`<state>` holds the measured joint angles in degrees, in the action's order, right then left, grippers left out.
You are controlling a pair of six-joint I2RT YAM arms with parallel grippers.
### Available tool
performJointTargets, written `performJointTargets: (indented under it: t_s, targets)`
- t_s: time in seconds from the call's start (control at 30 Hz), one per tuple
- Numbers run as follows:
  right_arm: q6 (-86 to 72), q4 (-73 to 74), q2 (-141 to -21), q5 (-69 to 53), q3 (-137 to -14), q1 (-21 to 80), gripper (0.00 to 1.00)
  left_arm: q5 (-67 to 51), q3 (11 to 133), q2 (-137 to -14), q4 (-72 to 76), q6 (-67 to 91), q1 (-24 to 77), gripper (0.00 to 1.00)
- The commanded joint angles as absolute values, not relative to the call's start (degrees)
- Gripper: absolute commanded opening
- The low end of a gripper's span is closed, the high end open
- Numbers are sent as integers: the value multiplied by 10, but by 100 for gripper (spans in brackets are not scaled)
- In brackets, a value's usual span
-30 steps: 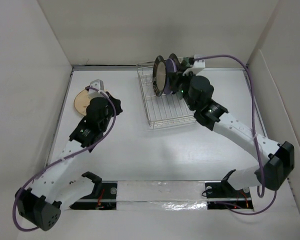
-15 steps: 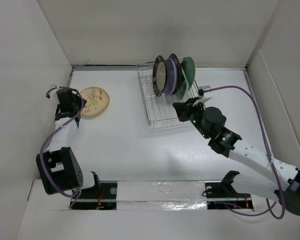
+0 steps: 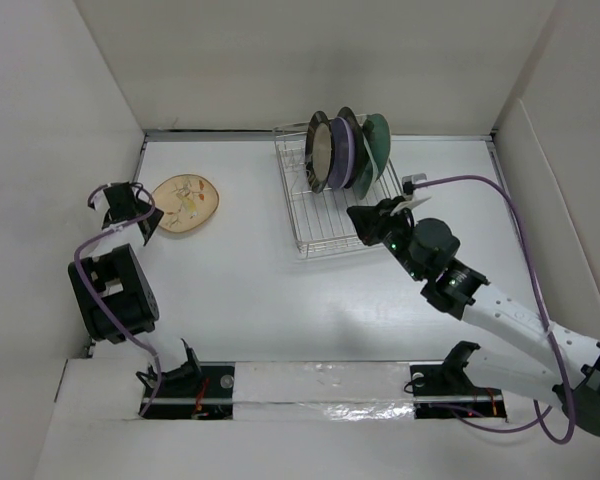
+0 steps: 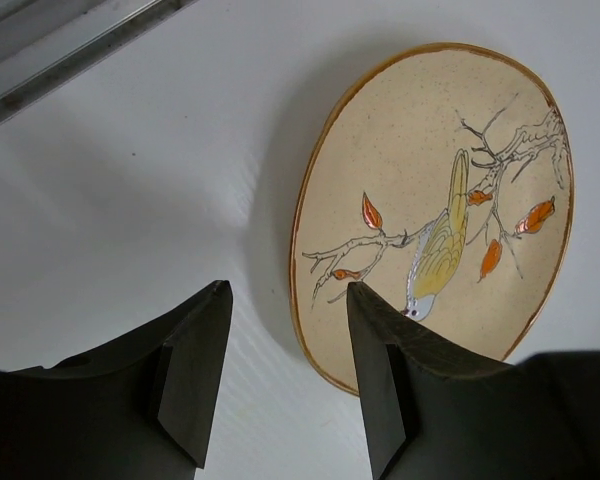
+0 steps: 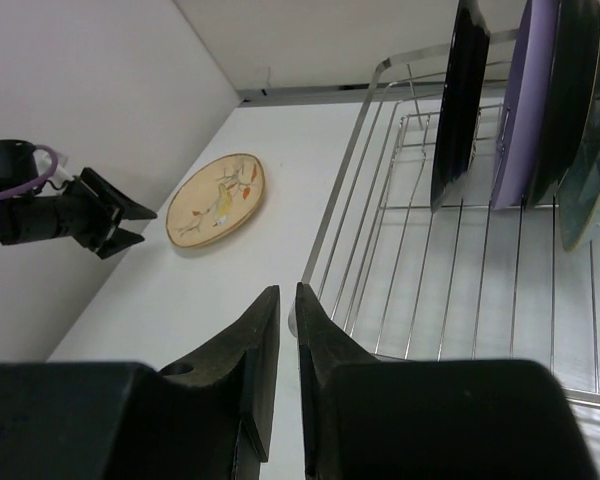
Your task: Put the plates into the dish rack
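White table (image 3: 260, 300), boxed by white panels, carries the rack (image 3: 325, 228) at upper centre of the overhead view. One tan plate (image 3: 185, 203) lies flat at upper left.

Change noted, right side: a second ago the right gripper was up at the rack's top end, among the plates. The green plate (image 3: 379, 140) now stands on edge there, rightmost of four upright plates. The right gripper (image 5: 285, 292) has drawn back to the rack's lower right corner. Its fingers sit almost together with a thin slit between them, and they hold nothing.

Change noted, left side: the arm hung over the tan plate a second ago and has since folded back toward the left wall. The left gripper (image 4: 288, 320) now sits just beside the plate's left rim, fingers partly open and empty. The wrist view frames the rim between the fingers. There is no contact yet.

Assessment: the green plate's placement looks complete and the right arm is free. The tan plate is the only dish seen outside the rack, so it is the likely next pickup. The rack's lower half shows bare wires, so slots remain. A flat plate with a low rim will probably need a finger worked under its edge.
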<state>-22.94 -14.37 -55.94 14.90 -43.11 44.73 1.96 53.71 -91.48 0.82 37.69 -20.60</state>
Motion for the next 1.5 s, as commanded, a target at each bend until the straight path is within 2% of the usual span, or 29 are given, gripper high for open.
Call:
performJointTargets:
  t_s: [0.0, 0.5, 0.6, 0.63, 0.7, 0.83, 1.0, 1.13, 1.2, 1.3, 1.33, 1.47]
  targets:
    - [-230, -164, -561, 147, -433, 452, 18, 3, 572, -942, 32, 388, -206, 47]
    - [-233, -176, -592, 166, -432, 446, 18, -50, 582, -1056, 89, 434, -206, 40]
    - [-235, -178, -588, 171, -429, 446, 18, -52, 582, -1060, 98, 438, -206, 34]
    - [-236, -183, -585, 173, -426, 440, 18, -50, 579, -1060, 105, 438, -206, 28]
    - [-238, -185, -585, 174, -425, 440, 18, -51, 578, -1062, 110, 439, -206, 23]
    - [-239, -184, -588, 174, -425, 440, 18, -74, 580, -1066, 127, 435, -206, 0]
    - [-241, -183, -590, 168, -426, 440, 18, -113, 587, -1058, 139, 419, -206, 0]
    - [-243, -183, -587, 160, -427, 440, 18, -146, 570, -992, 174, 421, -206, 0]
    - [-243, -182, -586, 149, -429, 440, 21, -157, 558, -947, 192, 418, -206, 0]
    - [-244, -181, -589, 135, -433, 440, 33, -182, 551, -889, 208, 401, -206, 0]
    - [-245, -180, -591, 129, -434, 440, 41, -187, 554, -876, 206, 393, -200, 0]
    - [-250, -184, -605, 109, -441, 440, 51, -186, 538, -807, 220, 389, -190, 0]
